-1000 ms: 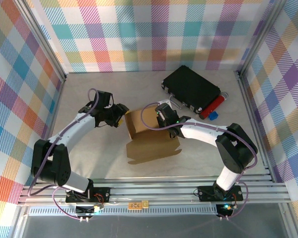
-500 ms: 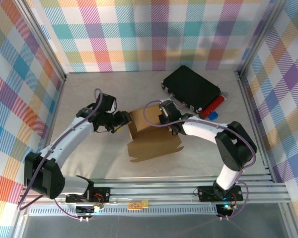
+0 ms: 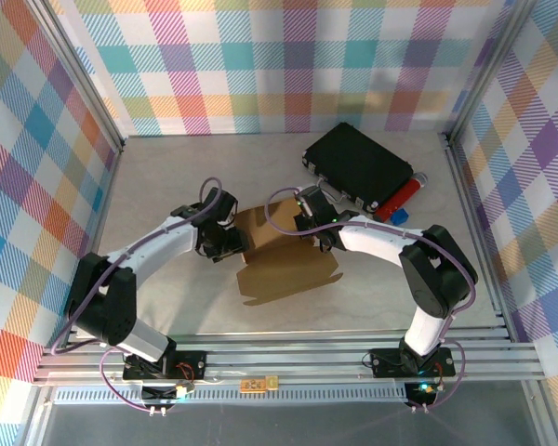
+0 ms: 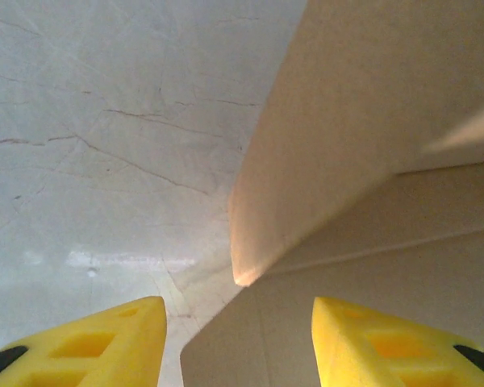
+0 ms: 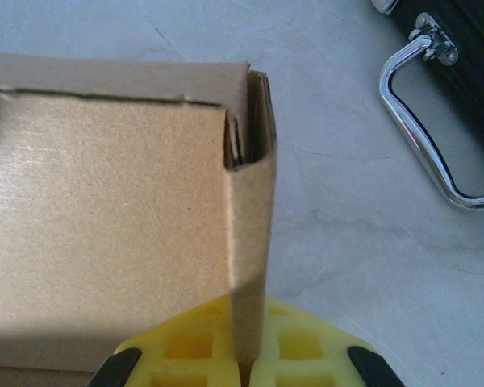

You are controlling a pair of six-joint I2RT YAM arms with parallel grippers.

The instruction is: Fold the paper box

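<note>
**Change since the earlier frame:** the left arm has swung in from the open table towards the box. The left gripper (image 3: pixel 225 244) now sits against the box's left wall, with its fingers drawn closer together than before. The right gripper (image 3: pixel 309 217) has stayed in place at the box's right side.

**Item 1, paper box** (image 3: pixel 281 253): plain brown corrugated cardboard, mid-table between the two grippers. It is partly folded: a raised section stands at the far side and a flat panel with tabs lies on the near side. In the left wrist view the box (image 4: pixel 371 121) shows an upright wall meeting a flat panel at a corner. In the right wrist view the box (image 5: pixel 105 201) shows a doubled corner flap.

**Item 2, left gripper** (image 4: pixel 238 347): its yellow fingers (image 4: pixel 89 339) are spread, and the box corner lies in the gap between them. The left finger is clear of the cardboard.

**Item 3, right gripper** (image 5: pixel 246 351): its yellow pads (image 5: pixel 185 343) are pinched on the thin upright edge of the box's right wall.

**Item 4, black case** (image 3: pixel 358 167): at the far right of the table, apart from the box. Its metal handle (image 5: pixel 436 153) is seen beside the right gripper.

**Item 5, red cylinder** (image 3: pixel 400 196) and small blue object (image 3: pixel 400 217): just beside the case's right end.

**Item 6, table** (image 3: pixel 167 177): pale and marbled, enclosed by checked walls (image 3: pixel 279 65).
</note>
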